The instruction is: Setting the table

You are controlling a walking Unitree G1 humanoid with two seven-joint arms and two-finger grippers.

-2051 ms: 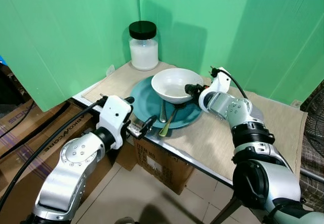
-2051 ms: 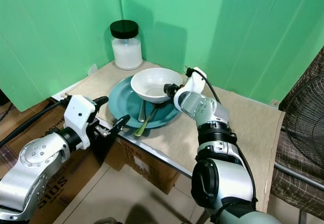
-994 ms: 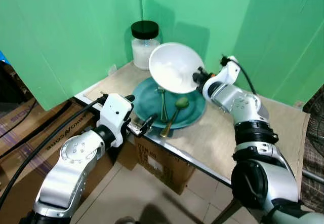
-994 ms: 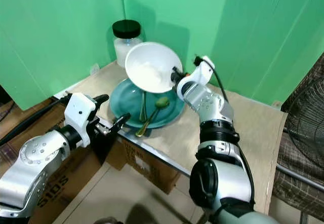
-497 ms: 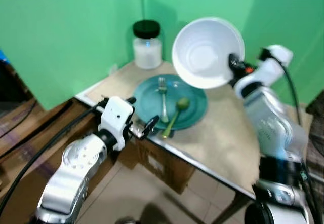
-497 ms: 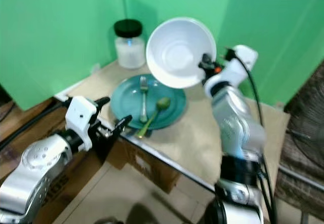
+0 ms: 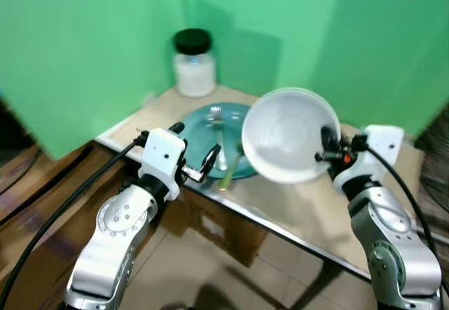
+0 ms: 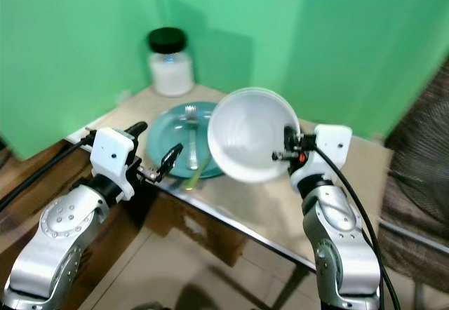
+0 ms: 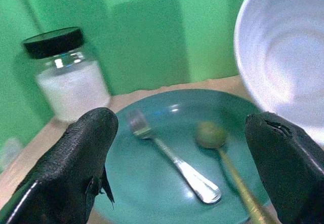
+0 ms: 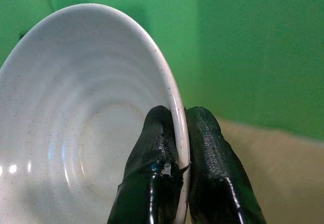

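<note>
My right gripper (image 7: 327, 142) is shut on the rim of a white bowl (image 7: 289, 136), holding it tilted in the air over the table's front right part, its hollow facing me. In the right wrist view the two fingers (image 10: 162, 153) pinch the bowl's (image 10: 81, 133) edge. A teal plate (image 7: 210, 136) lies on the table with a silver fork (image 9: 172, 155) and a green-tipped spoon (image 9: 215, 140) on it. My left gripper (image 7: 191, 149) hangs open at the table's front edge, just short of the plate.
A glass jar (image 7: 193, 64) with a black lid and white contents stands at the table's back corner. Green screens wall in the back and left. The tan tabletop (image 7: 309, 205) has a metal front edge. A black cable runs along my left arm.
The right gripper has lifted the bowl off the plate, swung it up, then brought it rightward and down toward me. Fork and spoon are uncovered. The camera has shifted.
</note>
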